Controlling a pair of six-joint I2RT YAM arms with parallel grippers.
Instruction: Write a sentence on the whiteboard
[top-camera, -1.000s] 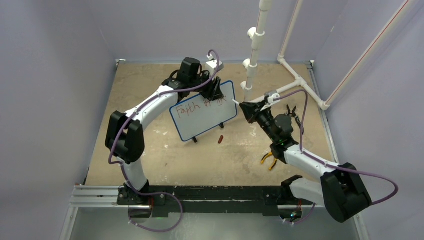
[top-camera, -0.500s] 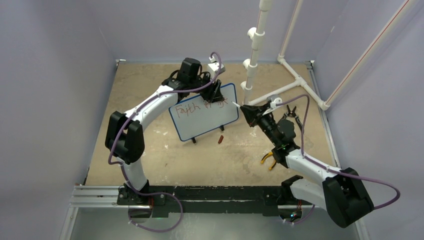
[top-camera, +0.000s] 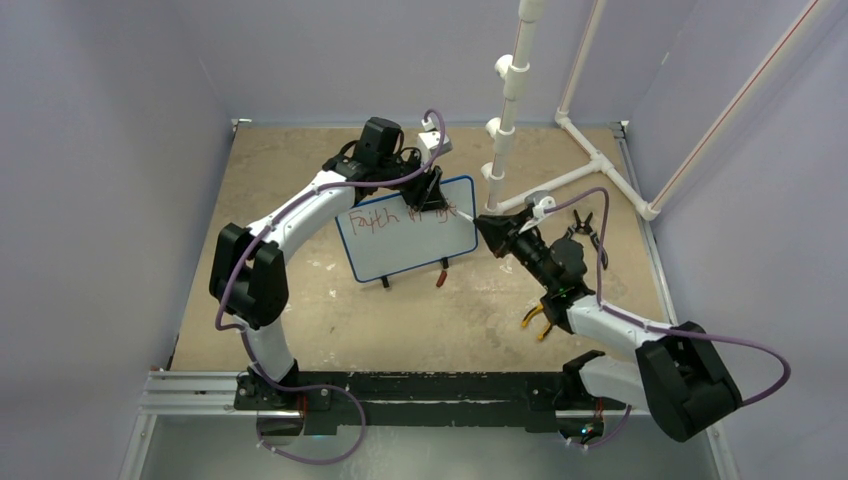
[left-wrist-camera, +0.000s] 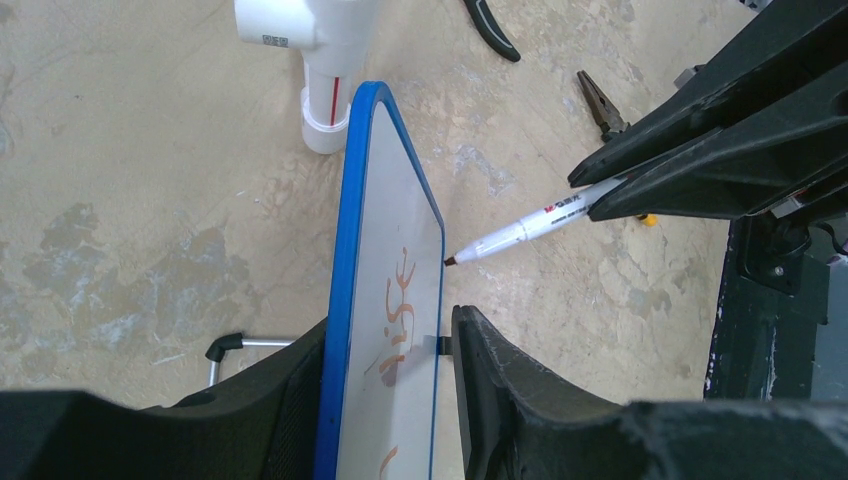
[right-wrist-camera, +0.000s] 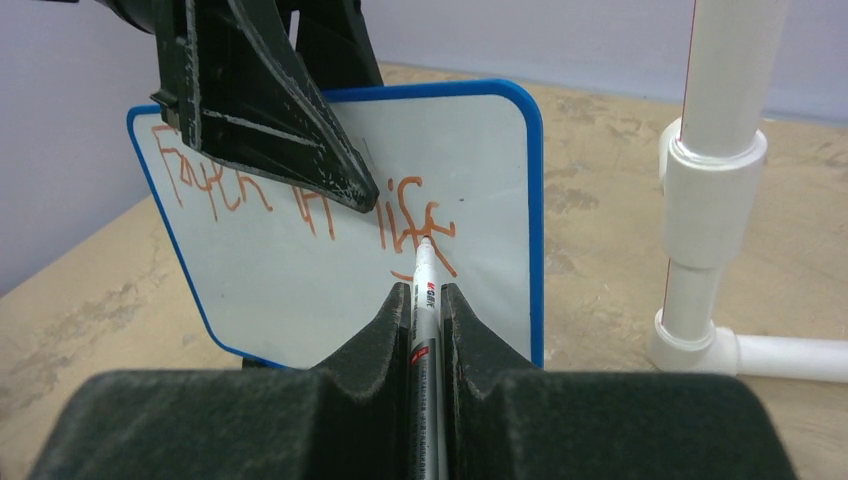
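Observation:
The whiteboard (top-camera: 405, 240) with its blue rim stands tilted on the table, and my left gripper (top-camera: 426, 190) is shut on its top edge. In the left wrist view the whiteboard (left-wrist-camera: 392, 240) is seen edge-on between the two fingers of the left gripper (left-wrist-camera: 392, 320). The red sentence (right-wrist-camera: 300, 195) reads roughly "Faith in life" on one line. My right gripper (right-wrist-camera: 427, 292) is shut on a white marker (right-wrist-camera: 425, 300), and the marker's tip rests on the last word. From above, the right gripper (top-camera: 487, 227) sits just off the board's right edge.
A white PVC pipe frame (top-camera: 510, 100) rises behind the board on the right. Black-handled pliers (top-camera: 583, 225) and orange-handled pliers (top-camera: 537, 320) lie near the right arm. A small red cap (top-camera: 441, 273) lies by the board's black foot.
My right arm has moved only slightly, keeping the marker tip at the board. The board has shifted slightly in the left gripper's hold.

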